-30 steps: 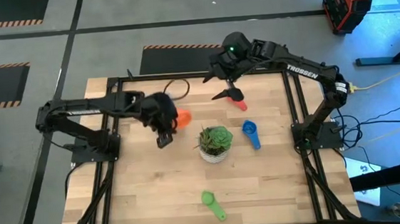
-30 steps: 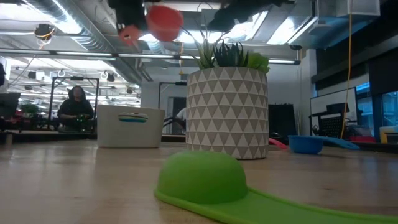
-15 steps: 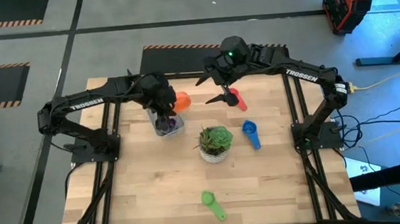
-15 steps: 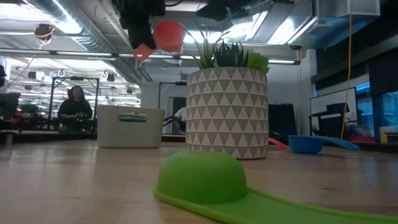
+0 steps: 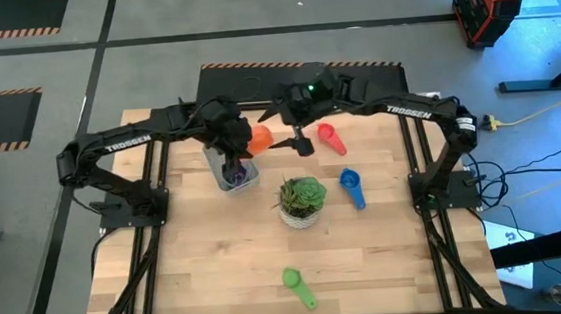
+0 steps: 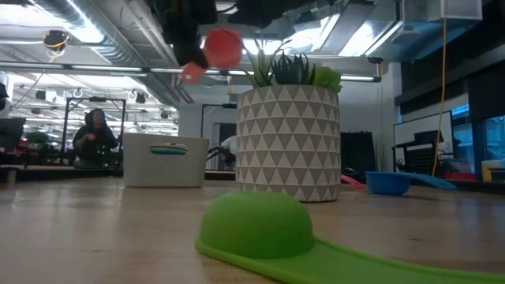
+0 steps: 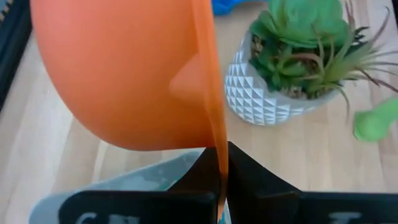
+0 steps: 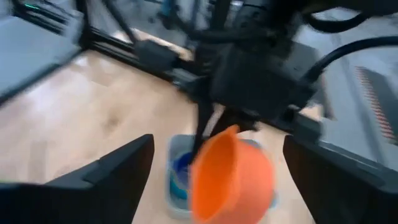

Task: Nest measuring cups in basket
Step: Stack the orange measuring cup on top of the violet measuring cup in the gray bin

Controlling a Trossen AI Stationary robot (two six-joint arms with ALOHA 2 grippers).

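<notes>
High view, upper centre: my left gripper (image 5: pixel 244 146) pinches the orange cup (image 5: pixel 257 138) above the basket (image 5: pixel 232 173); right fingers (image 5: pixel 299 140) spread; next, the right gripper takes the cup over.

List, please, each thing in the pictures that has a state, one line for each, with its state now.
Left gripper: shut on the orange cup, above the basket.
Orange cup: held in the air, tilted.
Right gripper: open, empty, beside the orange cup.
Basket: on the table, with cups inside.
Red cup: lying on the table.
Blue cup: lying on the table.
Green cup: lying upside down.
Plant pot: upright.
</notes>
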